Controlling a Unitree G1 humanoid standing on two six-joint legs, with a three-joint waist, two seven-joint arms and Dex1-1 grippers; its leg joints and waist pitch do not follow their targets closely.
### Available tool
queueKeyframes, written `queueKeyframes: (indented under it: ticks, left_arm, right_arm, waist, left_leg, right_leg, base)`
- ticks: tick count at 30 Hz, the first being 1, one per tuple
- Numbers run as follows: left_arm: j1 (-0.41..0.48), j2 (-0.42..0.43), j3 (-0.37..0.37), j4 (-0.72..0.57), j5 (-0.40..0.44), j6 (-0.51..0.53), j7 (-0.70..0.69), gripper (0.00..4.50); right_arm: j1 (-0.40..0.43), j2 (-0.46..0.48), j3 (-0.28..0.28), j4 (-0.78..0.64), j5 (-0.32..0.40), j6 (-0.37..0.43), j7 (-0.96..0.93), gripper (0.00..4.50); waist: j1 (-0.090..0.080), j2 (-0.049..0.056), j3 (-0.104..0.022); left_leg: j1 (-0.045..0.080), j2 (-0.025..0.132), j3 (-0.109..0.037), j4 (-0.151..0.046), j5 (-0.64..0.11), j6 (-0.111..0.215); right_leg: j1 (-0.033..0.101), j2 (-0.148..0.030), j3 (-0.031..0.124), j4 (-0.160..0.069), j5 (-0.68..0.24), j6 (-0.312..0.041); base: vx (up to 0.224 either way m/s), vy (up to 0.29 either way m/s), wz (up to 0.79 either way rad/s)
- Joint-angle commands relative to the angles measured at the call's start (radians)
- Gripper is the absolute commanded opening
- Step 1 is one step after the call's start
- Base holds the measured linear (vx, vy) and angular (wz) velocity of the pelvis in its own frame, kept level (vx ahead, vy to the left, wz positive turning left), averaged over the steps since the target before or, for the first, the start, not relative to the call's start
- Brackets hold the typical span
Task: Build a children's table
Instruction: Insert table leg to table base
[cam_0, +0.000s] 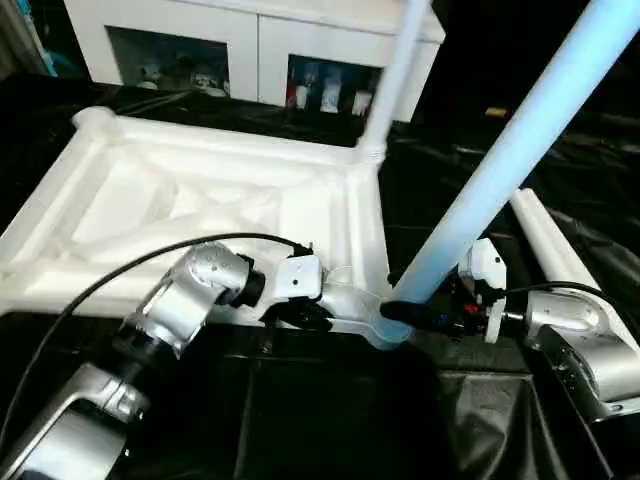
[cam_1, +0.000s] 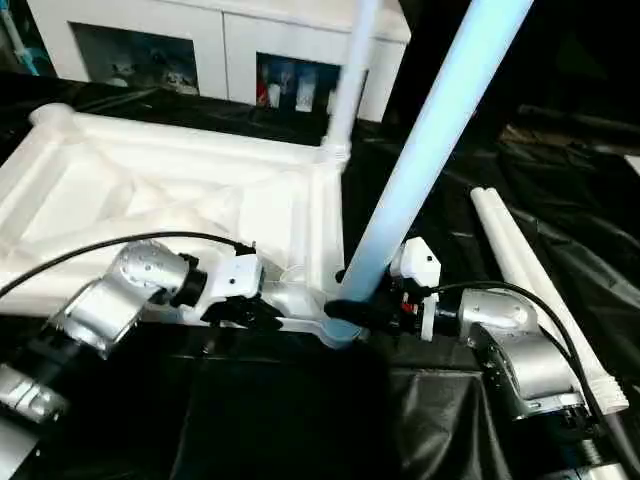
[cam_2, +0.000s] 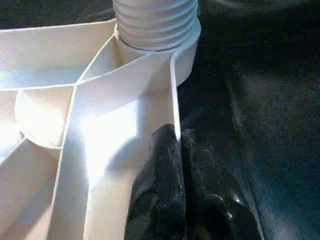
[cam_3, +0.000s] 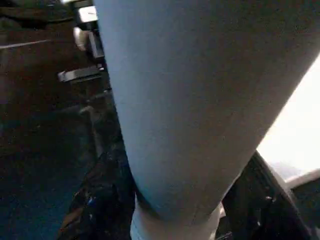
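Left gripper (cam_0: 312, 312): fingers clamped on tabletop (cam_0: 150, 195) rim, steadying it | right gripper (cam_0: 425, 315): fingers gripping leg (cam_0: 500, 170), seating it in corner socket (cam_0: 385, 330)

White table parts against black sheeting

The table top (cam_0: 200, 200) was white, its underside crossed by raised white ribs, and the leg (cam_0: 520, 140) rising from its near corner looked pale blue-white. A spare leg (cam_1: 530, 280) lay white on the black cloth (cam_0: 330, 420). The arms (cam_0: 190, 290) were silver with black fingers (cam_2: 165, 200), and the cabinet (cam_0: 250, 40) behind was white.
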Motion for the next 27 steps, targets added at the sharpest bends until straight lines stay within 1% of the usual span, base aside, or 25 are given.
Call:
queueKeyframes:
  ticks: [1, 2, 3, 4, 5, 6, 8, 9, 11, 12, 13, 14, 15, 16, 17, 18, 19, 20, 21, 22, 23, 24, 25, 26, 27]
  left_arm:
    - [-0.034, 0.013, 0.023, 0.054, 0.009, -0.044, -0.001, 0.00]
    - [-0.042, 0.012, 0.024, 0.067, 0.005, -0.052, -0.009, 0.00]
    - [-0.052, 0.010, 0.025, 0.084, -0.005, -0.063, -0.022, 0.00]
    - [-0.061, 0.008, 0.025, 0.103, -0.011, -0.078, -0.031, 0.00]
    - [-0.075, 0.008, 0.022, 0.130, -0.010, -0.101, -0.040, 0.00]
    - [-0.079, 0.008, 0.020, 0.138, -0.007, -0.108, -0.041, 0.00]
    - [-0.089, 0.007, 0.020, 0.159, -0.003, -0.122, -0.043, 0.00]
    - [-0.092, 0.006, 0.020, 0.168, -0.003, -0.127, -0.048, 0.00]
    - [-0.097, 0.004, 0.020, 0.185, -0.003, -0.138, -0.055, 0.00]
    - [-0.098, 0.003, 0.020, 0.186, -0.003, -0.140, -0.055, 0.00]
    - [-0.097, 0.004, 0.020, 0.189, -0.002, -0.137, -0.056, 0.00]
    - [-0.097, 0.003, 0.020, 0.199, 0.003, -0.127, -0.049, 0.00]
    - [-0.096, 0.003, 0.021, 0.200, 0.005, -0.119, -0.043, 0.00]
    - [-0.097, 0.003, 0.021, 0.202, 0.006, -0.113, -0.037, 0.00]
    - [-0.094, 0.001, 0.023, 0.200, 0.006, -0.100, -0.033, 0.00]
    - [-0.091, -0.004, 0.027, 0.196, 0.005, -0.071, -0.021, 0.00]
    - [-0.088, -0.007, 0.032, 0.189, 0.003, -0.045, -0.007, 0.00]
    - [-0.082, -0.012, 0.038, 0.176, -0.005, -0.020, 0.003, 0.00]
    - [-0.075, -0.019, 0.046, 0.161, -0.015, 0.010, 0.014, 0.00]
    - [-0.075, -0.019, 0.046, 0.161, -0.015, 0.010, 0.014, 0.00]
    - [-0.041, -0.036, 0.057, 0.090, -0.028, 0.113, 0.048, 0.00]
    - [-0.026, -0.042, 0.060, 0.059, -0.033, 0.154, 0.060, 0.00]
    - [-0.026, -0.042, 0.060, 0.059, -0.033, 0.154, 0.060, 0.00]
    - [-0.007, -0.054, 0.064, 0.021, -0.039, 0.202, 0.080, 0.00]
    - [0.010, -0.067, 0.067, -0.010, -0.042, 0.244, 0.104, 0.00]
  right_arm:
    - [0.140, -0.033, 0.182, 0.088, -0.078, 0.136, 0.092, 1.84]
    - [0.141, -0.032, 0.186, 0.083, -0.075, 0.140, 0.089, 1.84]
    - [0.144, -0.030, 0.192, 0.078, -0.073, 0.141, 0.090, 1.84]
    - [0.147, -0.029, 0.197, 0.072, -0.074, 0.142, 0.090, 1.84]
    - [0.150, -0.027, 0.204, 0.067, -0.077, 0.140, 0.091, 1.84]
    - [0.152, -0.027, 0.208, 0.065, -0.080, 0.140, 0.093, 1.84]
    - [0.158, -0.025, 0.213, 0.061, -0.091, 0.134, 0.090, 1.84]
    - [0.159, -0.020, 0.212, 0.065, -0.096, 0.132, 0.082, 1.84]
    - [0.157, -0.008, 0.207, 0.077, -0.104, 0.126, 0.060, 1.84]
    - [0.157, -0.007, 0.207, 0.079, -0.105, 0.125, 0.058, 1.84]
    - [0.148, 0.013, 0.195, 0.104, -0.118, 0.115, 0.018, 1.84]
    - [0.130, 0.049, 0.173, 0.155, -0.138, 0.100, -0.057, 1.84]
    - [0.123, 0.062, 0.165, 0.175, -0.145, 0.095, -0.083, 1.84]
    - [0.117, 0.070, 0.160, 0.189, -0.150, 0.092, -0.101, 1.84]
    - [0.109, 0.084, 0.151, 0.211, -0.154, 0.093, -0.131, 1.84]
    - [0.097, 0.104, 0.140, 0.240, -0.160, 0.094, -0.172, 1.84]
    - [0.090, 0.115, 0.133, 0.256, -0.165, 0.096, -0.198, 1.84]
    - [0.083, 0.127, 0.124, 0.272, -0.167, 0.097, -0.223, 1.84]
    - [0.074, 0.142, 0.113, 0.294, -0.171, 0.098, -0.254, 1.84]
    - [0.074, 0.142, 0.113, 0.294, -0.171, 0.098, -0.254, 1.84]
    - [0.044, 0.184, 0.082, 0.358, -0.171, 0.104, -0.327, 1.84]
    - [0.032, 0.200, 0.072, 0.383, -0.172, 0.104, -0.354, 1.84]
    - [0.032, 0.200, 0.072, 0.383, -0.172, 0.104, -0.354, 1.84]
    - [0.014, 0.222, 0.063, 0.420, -0.177, 0.102, -0.388, 1.84]
    - [-0.005, 0.243, 0.057, 0.458, -0.182, 0.099, -0.422, 1.84]
  waist:
    - [-0.004, 0.014, -0.028]
    - [-0.003, 0.016, -0.024]
    - [-0.002, 0.018, -0.023]
    - [-0.004, 0.017, -0.021]
    - [-0.005, 0.018, -0.018]
    - [-0.003, 0.020, -0.017]
    - [-0.003, 0.021, -0.017]
    - [-0.002, 0.021, -0.017]
    - [-0.002, 0.022, -0.018]
    - [-0.002, 0.022, -0.018]
    - [-0.003, 0.023, -0.020]
    - [-0.005, 0.024, -0.017]
    - [-0.006, 0.024, -0.013]
    - [-0.008, 0.025, -0.010]
    - [-0.010, 0.024, -0.006]
    - [-0.014, 0.027, -0.001]
    - [-0.017, 0.026, -0.002]
    - [-0.020, 0.026, 0.003]
    - [-0.021, 0.026, 0.003]
    - [-0.026, 0.026, 0.002]
    - [-0.030, 0.033, 0.001]
    - [-0.040, 0.032, 0.004]
    - [-0.043, 0.033, 0.002]
    - [-0.050, 0.043, 0.003]
    - [-0.051, 0.046, 0.005]
  left_leg:
    - [0.012, 0.041, -0.002, -0.030, 0.084, 0.177]
    - [0.013, 0.047, -0.003, -0.035, 0.040, 0.162]
    - [0.015, 0.049, -0.004, -0.038, 0.016, 0.153]
    - [0.015, 0.050, -0.004, -0.041, -0.012, 0.141]
    - [0.015, 0.053, -0.005, -0.048, -0.087, 0.106]
    - [0.016, 0.055, -0.005, -0.052, -0.122, 0.085]
    - [0.015, 0.056, -0.005, -0.053, -0.138, 0.067]
    - [0.015, 0.056, -0.004, -0.053, -0.140, 0.064]
    - [0.013, 0.054, -0.005, -0.052, -0.114, 0.061]
    - [0.013, 0.054, -0.005, -0.052, -0.114, 0.061]
    - [0.012, 0.053, -0.005, -0.049, -0.093, 0.063]
    - [0.011, 0.051, -0.004, -0.051, -0.090, 0.062]
    - [0.007, 0.051, -0.005, -0.055, -0.113, 0.055]
    - [0.010, 0.054, -0.006, -0.063, -0.189, 0.027]
    - [0.009, 0.055, -0.009, -0.069, -0.234, 0.012]
    - [0.011, 0.056, -0.019, -0.077, -0.364, -0.030]
    - [0.013, 0.057, -0.022, -0.078, -0.389, -0.041]
    - [0.012, 0.055, -0.031, -0.081, -0.437, -0.049]
    - [0.013, 0.055, -0.034, -0.083, -0.455, -0.053]
    - [0.010, 0.055, -0.043, -0.086, -0.473, -0.056]
    - [0.003, 0.055, -0.050, -0.092, -0.480, -0.065]
    - [-0.009, 0.055, -0.058, -0.099, -0.496, -0.076]
    - [-0.011, 0.054, -0.061, -0.100, -0.505, -0.082]
    - [-0.009, 0.053, -0.065, -0.104, -0.535, -0.092]
    - [-0.005, 0.052, -0.066, -0.104, -0.559, -0.094]
  right_leg:
    - [0.033, -0.048, 0.036, -0.021, 0.351, -0.271]
    - [0.030, -0.050, 0.034, -0.026, 0.279, -0.270]
    - [0.029, -0.051, 0.033, -0.030, 0.238, -0.268]
    - [0.029, -0.052, 0.033, -0.033, 0.194, -0.265]
    - [0.028, -0.054, 0.033, -0.043, 0.084, -0.254]
    - [0.027, -0.055, 0.035, -0.046, 0.036, -0.245]
    - [0.026, -0.055, 0.036, -0.047, 0.015, -0.235]
    - [0.026, -0.055, 0.036, -0.048, 0.013, -0.233]
    - [0.027, -0.054, 0.035, -0.043, 0.045, -0.231]
    - [0.027, -0.054, 0.035, -0.043, 0.045, -0.231]
    - [0.029, -0.054, 0.035, -0.039, 0.081, -0.234]
    - [0.026, -0.053, 0.035, -0.039, 0.088, -0.235]
    - [0.026, -0.054, 0.034, -0.043, 0.057, -0.230]
    - [0.022, -0.056, 0.035, -0.054, -0.053, -0.213]
    - [0.021, -0.057, 0.035, -0.060, -0.128, -0.203]
    - [0.013, -0.066, 0.037, -0.080, -0.367, -0.156]
    - [0.009, -0.068, 0.038, -0.084, -0.414, -0.143]
    - [0.004, -0.071, 0.038, -0.096, -0.513, -0.110]
    - [0.001, -0.072, 0.038, -0.100, -0.554, -0.095]
    - [0.002, -0.075, 0.034, -0.104, -0.598, -0.075]
    - [0.006, -0.076, 0.030, -0.104, -0.594, -0.068]
    - [0.012, -0.072, 0.021, -0.099, -0.570, -0.074]
    - [0.015, -0.070, 0.019, -0.096, -0.559, -0.074]
    - [0.012, -0.067, 0.014, -0.096, -0.527, -0.085]
    - [0.010, -0.064, 0.010, -0.102, -0.521, -0.085]
  base:
    - [0.000, 0.000, 0.00]
    - [0.000, 0.000, 0.00]
    - [0.000, 0.000, 0.00]
    - [0.000, 0.000, 0.00]
    - [0.000, 0.000, 0.00]
    - [0.000, 0.000, 0.00]
    - [0.000, 0.000, 0.00]
    - [0.000, 0.000, 0.00]
    - [0.000, 0.000, 0.00]
    - [0.000, 0.000, 0.00]
    - [0.000, 0.000, 0.00]
    - [0.000, 0.000, 0.00]
    - [0.000, 0.000, 0.00]
    - [0.000, 0.000, 0.00]
    - [-0.069, -0.012, -0.03]
    - [-0.081, -0.004, -0.04]
    - [-0.135, -0.002, -0.08]
    - [-0.092, 0.000, -0.06]
    - [-0.099, 0.007, -0.10]
    - [-0.086, 0.021, -0.16]
    - [-0.086, 0.021, -0.16]
    - [-0.069, 0.041, -0.26]
    - [-0.064, 0.053, -0.30]
    - [-0.064, 0.053, -0.30]
    - [-0.074, 0.055, -0.25]
